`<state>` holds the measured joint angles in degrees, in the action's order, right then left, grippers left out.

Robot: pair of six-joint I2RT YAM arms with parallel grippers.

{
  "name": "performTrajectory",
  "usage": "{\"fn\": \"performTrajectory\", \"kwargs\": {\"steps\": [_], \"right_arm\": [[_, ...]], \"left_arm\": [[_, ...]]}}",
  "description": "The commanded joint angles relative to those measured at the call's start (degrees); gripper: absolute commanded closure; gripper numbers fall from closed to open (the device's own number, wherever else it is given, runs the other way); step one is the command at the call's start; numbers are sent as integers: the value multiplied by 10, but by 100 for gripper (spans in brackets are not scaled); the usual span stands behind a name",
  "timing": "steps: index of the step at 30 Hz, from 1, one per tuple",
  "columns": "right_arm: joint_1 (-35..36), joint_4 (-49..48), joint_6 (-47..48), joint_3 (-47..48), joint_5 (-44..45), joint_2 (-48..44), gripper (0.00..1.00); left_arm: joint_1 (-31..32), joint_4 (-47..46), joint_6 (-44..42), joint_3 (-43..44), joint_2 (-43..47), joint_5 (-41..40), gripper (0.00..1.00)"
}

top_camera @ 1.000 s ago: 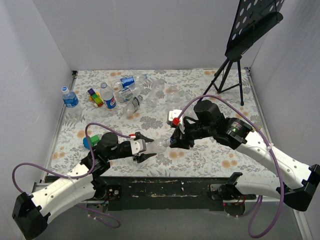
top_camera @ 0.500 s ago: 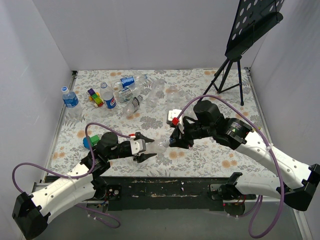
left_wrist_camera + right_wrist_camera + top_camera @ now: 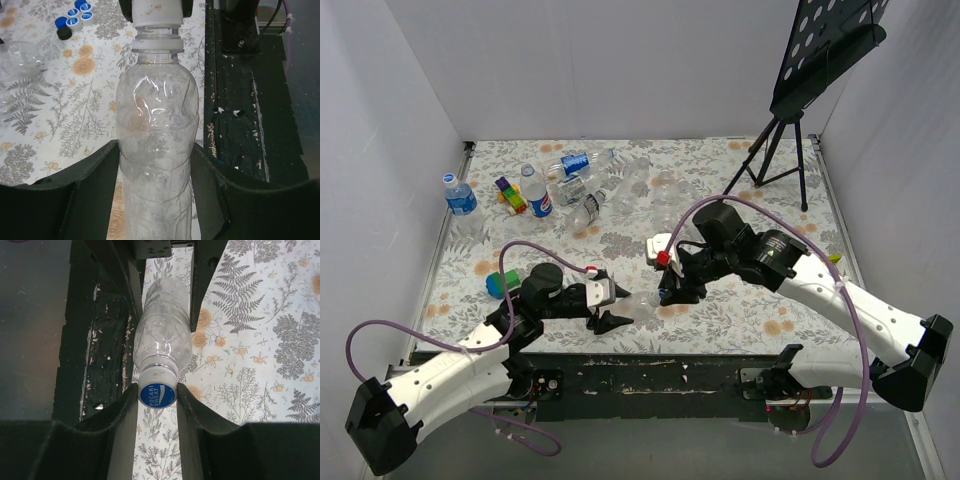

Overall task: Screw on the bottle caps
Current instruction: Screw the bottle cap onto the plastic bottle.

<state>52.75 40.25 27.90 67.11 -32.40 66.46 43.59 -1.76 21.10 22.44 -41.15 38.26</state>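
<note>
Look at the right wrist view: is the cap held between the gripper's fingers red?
No: the cap held in the right gripper is blue with white lettering, sitting on the neck of the clear bottle.

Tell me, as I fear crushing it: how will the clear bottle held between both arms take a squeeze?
The bottle looks empty and thin-walled, its sides already creased, so it is probably light and would buckle under a hard squeeze. Smooth and round, it may slip in the left fingers as the cap turns.

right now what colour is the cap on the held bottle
Blue top with white lettering; the right wrist view shows the cap best.
</note>
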Motion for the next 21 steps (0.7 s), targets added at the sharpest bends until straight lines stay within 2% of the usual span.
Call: {"fn": "performTrajectory", "kwargs": {"steps": [1, 4, 7, 14, 21], "right_arm": [[12, 49, 63, 19, -63, 37, 74], [11, 24, 51, 19, -59, 49, 75], [11, -13, 8, 19, -49, 53, 76], [11, -61, -196, 23, 75, 64, 78], [12, -59, -409, 28, 187, 91, 81]], "left_arm": [[-5, -119, 24, 22, 2, 42, 47], [-4, -162, 45, 17, 3, 10, 49], [-5, -196, 30, 9, 1, -25, 48], [-4, -250, -29, -1, -14, -120, 48], [-4, -304, -86, -5, -46, -205, 50]]}}
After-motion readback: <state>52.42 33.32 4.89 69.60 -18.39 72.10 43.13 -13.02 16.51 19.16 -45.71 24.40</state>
